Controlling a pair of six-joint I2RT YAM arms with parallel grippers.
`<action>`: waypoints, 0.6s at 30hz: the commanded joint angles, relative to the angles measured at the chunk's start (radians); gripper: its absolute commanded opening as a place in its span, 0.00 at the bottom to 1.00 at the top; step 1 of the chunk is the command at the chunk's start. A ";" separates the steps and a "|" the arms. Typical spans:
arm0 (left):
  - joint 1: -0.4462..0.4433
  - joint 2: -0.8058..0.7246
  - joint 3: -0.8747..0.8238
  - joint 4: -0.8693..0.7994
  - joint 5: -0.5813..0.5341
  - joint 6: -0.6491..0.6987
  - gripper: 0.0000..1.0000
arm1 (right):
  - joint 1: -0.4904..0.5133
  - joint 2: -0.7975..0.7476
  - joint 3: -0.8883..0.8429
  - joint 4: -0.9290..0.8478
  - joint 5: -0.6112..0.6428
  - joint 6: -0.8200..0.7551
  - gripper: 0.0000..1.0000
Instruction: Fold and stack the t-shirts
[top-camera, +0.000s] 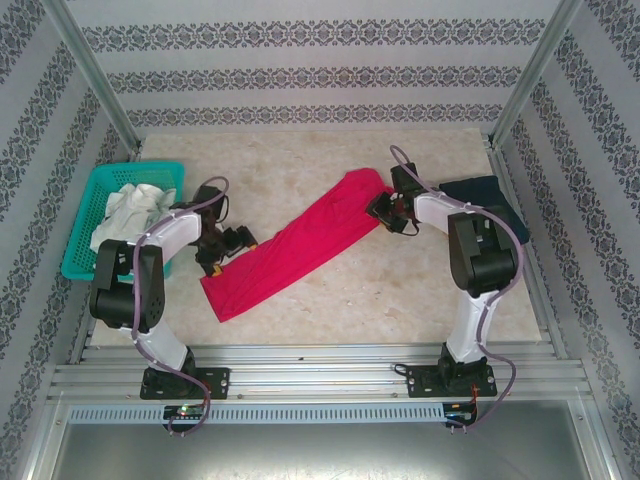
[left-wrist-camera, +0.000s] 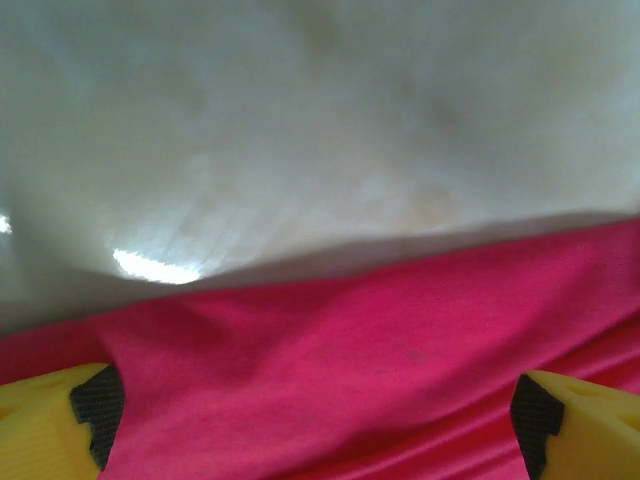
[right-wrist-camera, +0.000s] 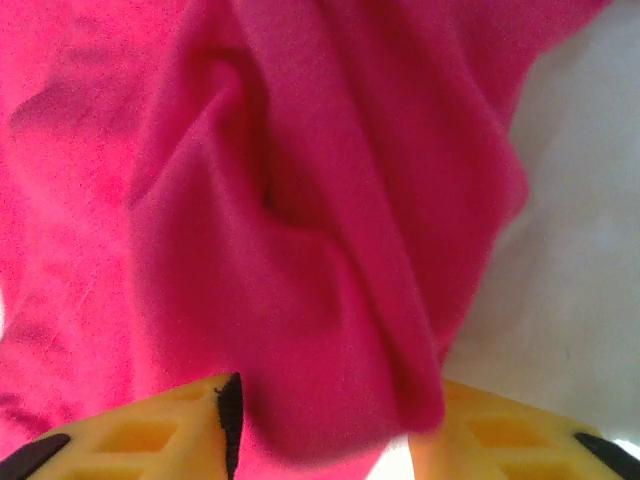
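Top external: the bright crimson-pink short-sleeved cloth t-shirt (top-camera: 300, 245) lies as a long diagonal band on the beige marbled table (top-camera: 400, 290). Its near end is by the left arm and its far end by the right arm. We read this as the first fold step: the shirt is gathered lengthwise, not yet squared, and nothing is stacked.

The left pincer (top-camera: 228, 248) is at the band's near-left end. In the left wrist view it is spread wide, with its yellow fingers (left-wrist-camera: 45, 425) at opposite frame edges and pink cloth running across between them. We see no pinch, so it has hold of nothing.

The right pincer (top-camera: 385, 212) is at the far end. In the right wrist view it is part-closed, and a thick fold of pink cloth fills the gap between its fingers (right-wrist-camera: 150, 435). We judge it still closing on that fold.

Next move, our guess: the left pincer needs to close on its cloth edge before either arm lifts, or a one-sided pull ropes the shirt. After that, spread it flat and fold across.

Count:
- Two t-shirts we can name: the crimson-pink one, and one navy blue cloth t-shirt (top-camera: 482, 192) folded flat at the table's right side behind the right arm.
- One teal plastic mesh basket (top-camera: 78, 255) at left, holding one pale crumpled cloth (top-camera: 130, 208). We can't tell if it's a shirt.
- Two arms, two pincers.
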 joint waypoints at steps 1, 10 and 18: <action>0.000 -0.039 -0.080 0.025 0.022 0.020 1.00 | -0.003 0.063 0.089 0.012 0.011 0.032 0.42; -0.129 -0.147 -0.236 0.069 0.065 -0.070 1.00 | -0.004 0.348 0.487 -0.071 -0.062 -0.020 0.30; -0.266 -0.066 -0.145 0.152 0.154 -0.022 1.00 | 0.040 0.660 1.047 -0.210 -0.181 -0.029 0.32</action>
